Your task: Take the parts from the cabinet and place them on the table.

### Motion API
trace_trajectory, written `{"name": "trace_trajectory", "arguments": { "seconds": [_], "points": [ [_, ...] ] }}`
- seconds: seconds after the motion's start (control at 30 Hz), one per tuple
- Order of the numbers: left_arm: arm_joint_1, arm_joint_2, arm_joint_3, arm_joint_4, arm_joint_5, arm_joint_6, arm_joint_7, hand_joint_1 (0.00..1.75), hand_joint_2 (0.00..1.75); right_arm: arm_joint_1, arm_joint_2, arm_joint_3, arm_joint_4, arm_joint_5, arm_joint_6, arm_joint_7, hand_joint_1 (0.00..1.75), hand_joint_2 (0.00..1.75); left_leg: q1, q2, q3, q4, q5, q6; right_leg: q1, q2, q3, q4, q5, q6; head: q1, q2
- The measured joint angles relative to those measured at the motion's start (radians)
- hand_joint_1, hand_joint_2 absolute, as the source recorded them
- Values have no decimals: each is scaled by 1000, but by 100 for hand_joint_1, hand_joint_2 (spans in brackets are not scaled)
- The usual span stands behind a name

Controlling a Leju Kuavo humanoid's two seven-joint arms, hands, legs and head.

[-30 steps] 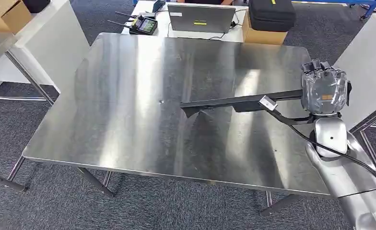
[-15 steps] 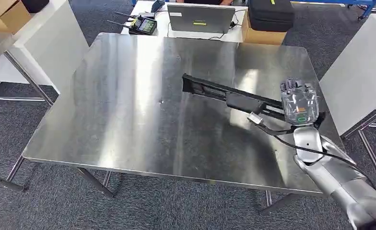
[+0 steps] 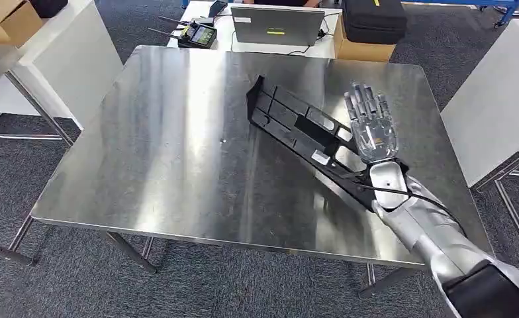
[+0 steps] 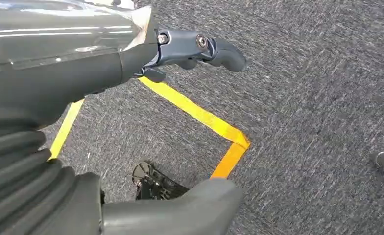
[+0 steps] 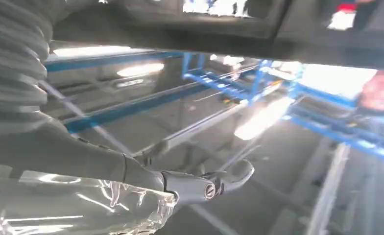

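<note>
Long black part held tilted over the steel desk, right hand open at its near end.

The black part (image 3: pixel 303 136) is seen held diagonally over the right half of the desk (image 3: pixel 164 152), its wider end pointing far-left and its narrow end reaching near-right under the wrist. The right hand (image 3: pixel 373 129) is held just right of the part, fingers (image 3: pixel 365 105) stretched out and spread apart, still holding the part's near end. In the left wrist view the left hand (image 4: pixel 131 98) hangs over grey carpet crossed by yellow floor tape (image 4: pixel 200 120), fingers parted and empty.
</note>
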Motion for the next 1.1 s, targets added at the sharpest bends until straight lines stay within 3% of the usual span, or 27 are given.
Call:
{"name": "trace_trajectory", "arguments": {
  "seconds": [0.1,0.17,0.3,0.43,0.5,0.57,0.63,0.73,1.1],
  "points": [
    [0,0,5,0,9,-7,7,0,0,10,68,-130,11,-26,142,-184,0,175,0,0,0,0,0,0,0,0,0,0,0,0,-1,0],
    [0,0,7,0,15,-8,8,0,0,10,111,-230,14,-39,248,-270,0,175,0,0,2,0,0,0,0,0,1,0,0,0,0,0],
    [1,-1,8,0,16,-9,8,0,0,33,166,-343,30,-32,279,-311,0,175,0,0,1,0,0,0,0,0,1,0,0,0,0,0],
    [2,-1,11,0,16,-10,9,0,0,40,196,-407,38,-23,301,-331,0,175,0,0,1,0,0,0,0,0,1,0,0,0,0,0],
    [2,-1,14,0,18,-10,9,0,0,39,210,-442,47,-46,384,-373,0,175,0,0,1,0,0,0,0,0,1,0,0,0,0,0],
    [1,-1,16,0,26,-10,10,0,0,30,225,-485,83,-75,515,-419,0,175,0,0,1,0,0,0,0,0,1,0,0,0,0,0],
    [2,-1,24,0,35,-9,11,0,0,21,238,-523,131,-98,621,-429,0,175,-1,0,1,0,0,0,0,0,1,0,0,0,0,0],
    [3,-2,32,0,41,3,14,0,0,-9,247,-567,200,-125,710,-420,0,175,-1,0,2,0,0,0,0,0,1,0,0,0,0,0],
    [4,-8,51,0,51,21,17,0,0,-29,253,-658,275,-163,687,-395,0,175,-1,0,6,0,0,0,0,0,5,0,0,0,0,0]
  ]
}}
